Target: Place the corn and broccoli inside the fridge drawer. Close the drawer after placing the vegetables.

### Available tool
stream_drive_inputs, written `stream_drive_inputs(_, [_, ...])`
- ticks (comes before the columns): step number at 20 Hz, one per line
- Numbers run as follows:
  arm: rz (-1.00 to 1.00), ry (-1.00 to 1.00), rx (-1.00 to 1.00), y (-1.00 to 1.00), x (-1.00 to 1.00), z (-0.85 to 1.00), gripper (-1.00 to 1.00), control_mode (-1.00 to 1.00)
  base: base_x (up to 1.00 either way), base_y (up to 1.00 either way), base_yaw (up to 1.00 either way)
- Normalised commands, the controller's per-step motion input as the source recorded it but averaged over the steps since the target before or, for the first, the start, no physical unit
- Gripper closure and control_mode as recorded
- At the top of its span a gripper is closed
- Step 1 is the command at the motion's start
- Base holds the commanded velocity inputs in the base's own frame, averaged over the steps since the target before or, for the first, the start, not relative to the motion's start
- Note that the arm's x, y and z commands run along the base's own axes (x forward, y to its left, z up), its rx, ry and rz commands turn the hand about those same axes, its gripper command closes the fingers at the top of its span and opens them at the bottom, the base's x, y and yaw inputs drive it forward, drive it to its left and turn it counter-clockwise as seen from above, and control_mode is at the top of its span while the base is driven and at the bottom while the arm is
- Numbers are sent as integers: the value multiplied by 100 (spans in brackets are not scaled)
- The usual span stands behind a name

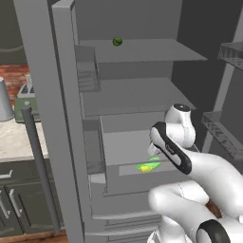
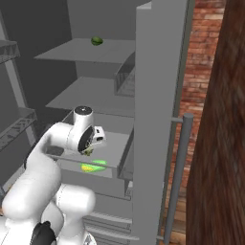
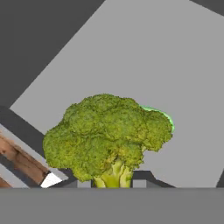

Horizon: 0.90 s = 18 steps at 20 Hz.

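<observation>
Olive-green broccoli (image 3: 107, 138) fills centre of the hand view, stalk clamped between the closed gripper (image 3: 114, 183) tips at bottom. Behind it, pale grey fridge drawer (image 1: 118, 151) floor, with a sliver of bright green corn (image 3: 164, 116) peeking right of the florets. Left base view shows the corn inside the open drawer, lower centre. Small dark green ball (image 1: 117, 42) sits on the upper shelf (image 1: 156, 51).
</observation>
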Motion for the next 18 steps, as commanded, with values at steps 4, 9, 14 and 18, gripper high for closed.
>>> stream_drive_inputs(4, [24, 32, -8, 8, 58, -23, 100, -100, 0, 0, 0])
stream_drive_inputs(9, [24, 26, -5, 1, 42, -56, 100, -100, 0, 0, 0])
stream_drive_inputs(14, [19, 14, 0, 0, 6, -46, 100, -100, 0, 0, 0])
stream_drive_inputs(18, [14, 2, 0, -2, -6, -35, 100, -100, 0, 0, 0])
